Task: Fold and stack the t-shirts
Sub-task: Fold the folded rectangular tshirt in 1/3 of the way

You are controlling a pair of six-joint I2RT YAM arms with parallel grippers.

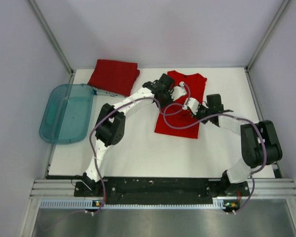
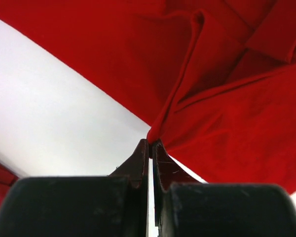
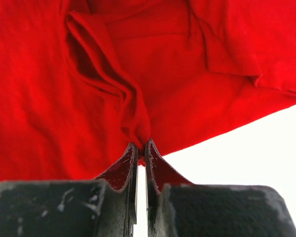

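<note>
The white table (image 1: 138, 158) carries a teal tub (image 1: 66, 113) at its left edge. Well right of the tub lies the spread t-shirt (image 1: 195, 84). The folded t-shirt (image 1: 113, 76) sits just behind and right of the tub. The left gripper (image 2: 150, 144) and right gripper (image 3: 139, 145) each pinch a fold of the spread t-shirt, jaws nearly closed.

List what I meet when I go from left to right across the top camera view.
teal tub → folded red t-shirt → flat red t-shirt → right arm
</note>
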